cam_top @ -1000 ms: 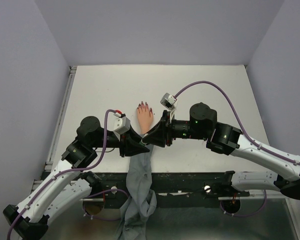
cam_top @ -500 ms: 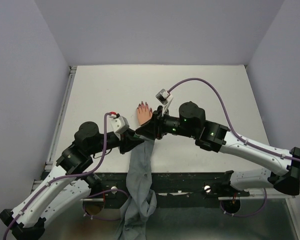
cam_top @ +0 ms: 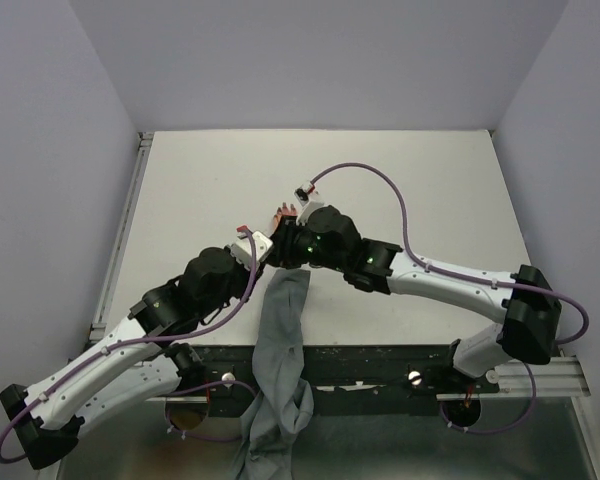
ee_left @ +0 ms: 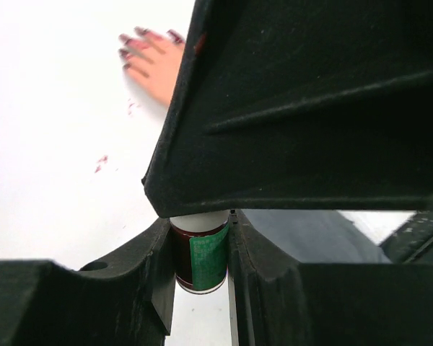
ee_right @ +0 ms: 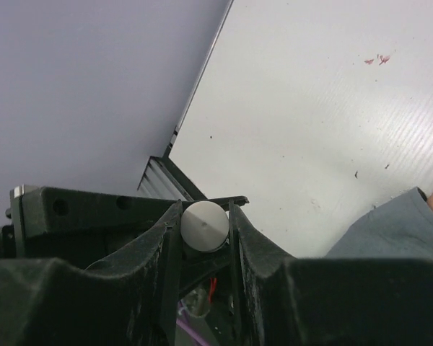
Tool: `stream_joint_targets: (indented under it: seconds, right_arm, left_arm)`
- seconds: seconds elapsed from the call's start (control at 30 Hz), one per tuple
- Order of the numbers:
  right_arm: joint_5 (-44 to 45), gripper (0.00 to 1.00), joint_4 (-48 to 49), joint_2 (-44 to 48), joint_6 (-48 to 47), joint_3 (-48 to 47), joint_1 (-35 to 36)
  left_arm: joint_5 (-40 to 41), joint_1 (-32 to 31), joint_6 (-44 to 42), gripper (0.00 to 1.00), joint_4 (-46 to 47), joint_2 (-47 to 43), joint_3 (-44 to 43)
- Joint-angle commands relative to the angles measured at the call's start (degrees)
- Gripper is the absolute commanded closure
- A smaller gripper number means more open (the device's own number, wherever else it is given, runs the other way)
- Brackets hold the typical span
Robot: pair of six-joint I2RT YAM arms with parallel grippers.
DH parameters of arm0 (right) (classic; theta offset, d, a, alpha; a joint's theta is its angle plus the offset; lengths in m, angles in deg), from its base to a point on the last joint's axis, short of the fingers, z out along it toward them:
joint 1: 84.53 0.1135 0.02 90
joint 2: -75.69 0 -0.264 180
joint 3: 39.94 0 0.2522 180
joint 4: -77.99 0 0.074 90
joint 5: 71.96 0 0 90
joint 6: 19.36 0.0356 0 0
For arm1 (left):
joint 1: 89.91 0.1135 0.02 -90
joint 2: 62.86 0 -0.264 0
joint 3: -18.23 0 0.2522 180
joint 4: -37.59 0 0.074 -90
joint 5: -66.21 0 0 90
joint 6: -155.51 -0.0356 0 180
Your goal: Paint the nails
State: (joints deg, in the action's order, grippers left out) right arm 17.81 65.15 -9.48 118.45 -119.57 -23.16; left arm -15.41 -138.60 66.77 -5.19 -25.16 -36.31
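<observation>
Left pincer (ee_left: 200, 249) clamped on bottle (ee_left: 203, 261), right pincer (ee_right: 204, 229) pinching cap (ee_right: 205, 223) just past left fingertips; best hold bottle steady, twist cap straight

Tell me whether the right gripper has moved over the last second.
Yes. The right gripper has shifted left, toward the left edge of the table, and its arm now hides most of the mannequin hand.

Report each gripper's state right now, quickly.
Left gripper: jaws shut on the small dark red bottle with a green label.
Right gripper: jaws shut on the round white cap.
</observation>
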Motion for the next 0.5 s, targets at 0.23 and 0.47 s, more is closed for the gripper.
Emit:
stream_joint_targets:
  seconds: [0.23,0.47]
  right_arm:
    - [0.0,0.99,10.0,-10.2,19.3,3.0,1.8]
    - [2.4,0.99,13.4,-10.5,22.2,3.2,1.7]
  left_arm:
    - [19.4,-5.9,0.1,1.0,6.4,5.3,-2.9]
    - [18.5,-6.4,0.7,1.0,5.7,6.5,-3.4]
